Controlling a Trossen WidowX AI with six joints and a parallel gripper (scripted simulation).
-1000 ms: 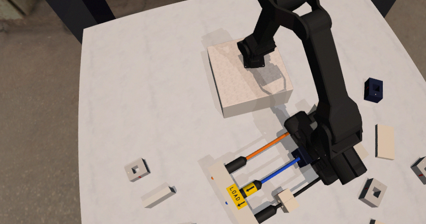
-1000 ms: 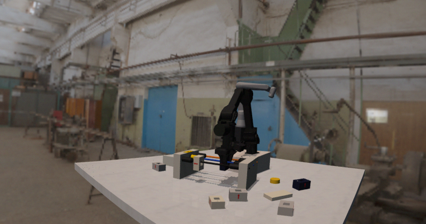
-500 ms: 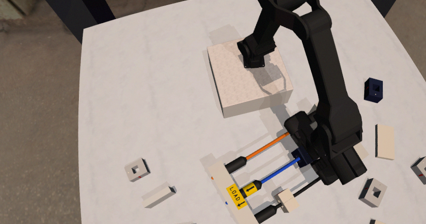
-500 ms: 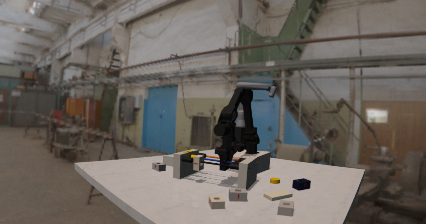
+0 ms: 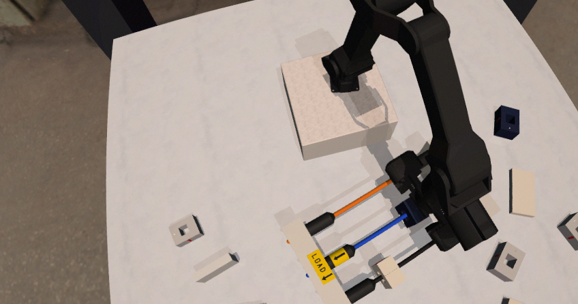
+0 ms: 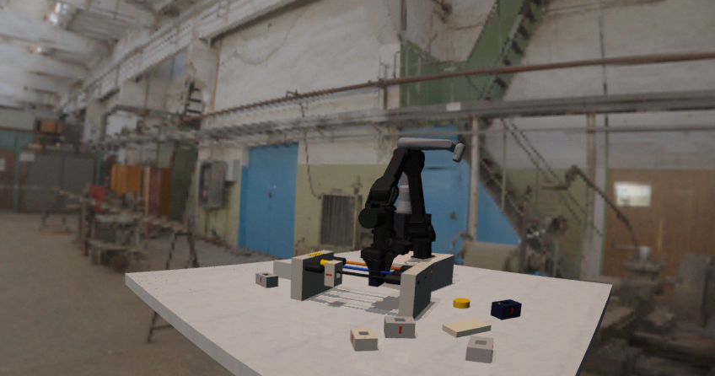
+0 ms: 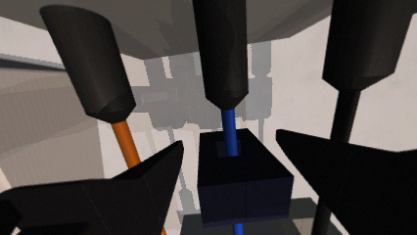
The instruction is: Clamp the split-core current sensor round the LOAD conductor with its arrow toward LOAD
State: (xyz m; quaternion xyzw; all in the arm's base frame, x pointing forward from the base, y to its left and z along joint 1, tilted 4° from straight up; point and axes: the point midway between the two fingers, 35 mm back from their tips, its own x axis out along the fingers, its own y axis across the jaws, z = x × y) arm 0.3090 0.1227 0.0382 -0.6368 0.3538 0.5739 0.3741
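The sensor of the task (image 5: 410,213) (image 6: 374,279) (image 7: 245,186) is a small block of very dark blue, almost black, with straight edges and a square opening through it. It is around the blue conductor (image 5: 379,232) (image 7: 229,129), which passes inside this opening. A fine seam is seen on its side in the wrist view; I cannot tell if it is latched, nor which way its arrow points.

The jaws of the gripper (image 5: 421,204) (image 6: 376,266) (image 7: 230,137) are wide apart, one at the left and one at the right of the sensor in the wrist view, with a gap on each side, so they clamp nothing.

There are three conductors: one blue, one orange (image 5: 362,198) (image 7: 127,144) and one black (image 5: 416,254) (image 7: 346,115). The blue is in the middle, in line with the yellow LOAD label (image 5: 320,266). One pale block (image 5: 390,272) (image 6: 333,273) is around the black conductor.

In the exterior view I count five loose blocks: at the right one dark blue (image 6: 505,308), at the far left one grey (image 6: 266,279), and at the near side three pale or grey (image 6: 363,339). One yellow disc (image 6: 460,303) and one flat pale plate (image 6: 466,327) lie at the right
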